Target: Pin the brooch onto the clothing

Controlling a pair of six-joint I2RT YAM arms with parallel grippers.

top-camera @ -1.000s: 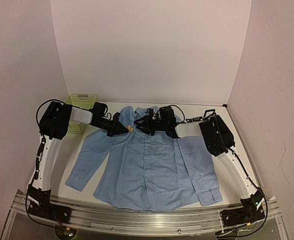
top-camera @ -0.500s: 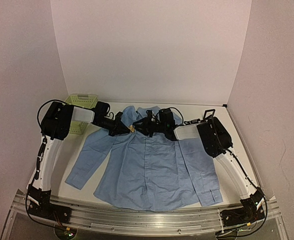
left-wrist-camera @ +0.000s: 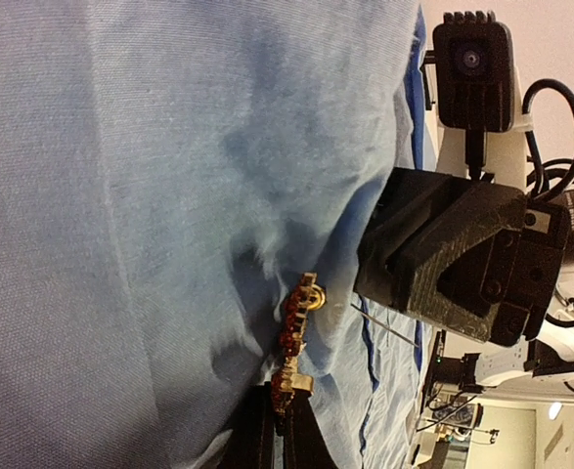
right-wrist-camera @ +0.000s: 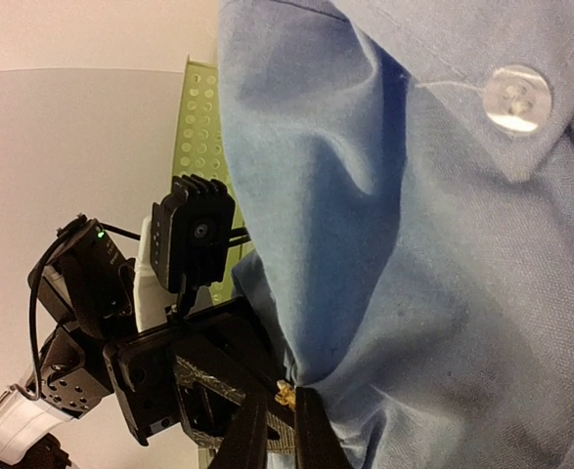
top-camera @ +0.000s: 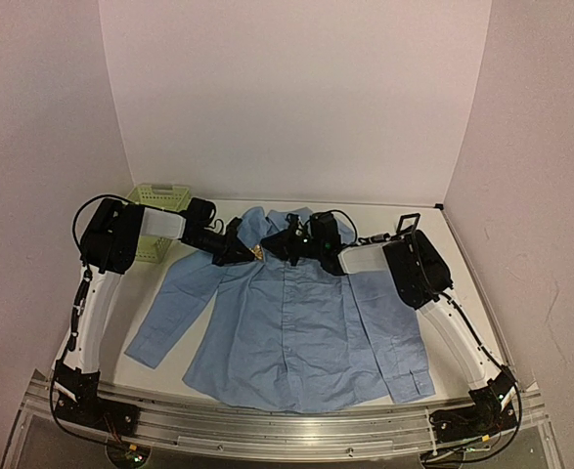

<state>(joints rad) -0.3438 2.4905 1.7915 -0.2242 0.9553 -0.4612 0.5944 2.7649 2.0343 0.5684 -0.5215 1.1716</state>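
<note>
1. The brooch (left-wrist-camera: pixel 296 337) was judged tiny, light and rigid. Its thin pin (left-wrist-camera: pixel 384 324) could be bent easily, so it was best taken by one end of the body with the pin left free.
2. It was seen against the upper front of the shirt (top-camera: pixel 296 322), just below the collar, near the middle of the far edge of the table (top-camera: pixel 135 298).
3. The shirt was judged soft and limp, apt to slide and bunch unless a fold was pinched beside the brooch.
4. The left gripper (left-wrist-camera: pixel 279 415) was seen closed on one end of the brooch, the rest of the leaf standing clear of its fingers.
5. The right gripper (right-wrist-camera: pixel 285 415) was seen just beside the brooch, its jaws drawn nearly together. Creases in the cloth ran to their tips, so a fold of shirt was judged to be pinched there, though the contact itself was partly hidden.
6. A basket (top-camera: pixel 157 198) was seen at the far left corner.
</note>
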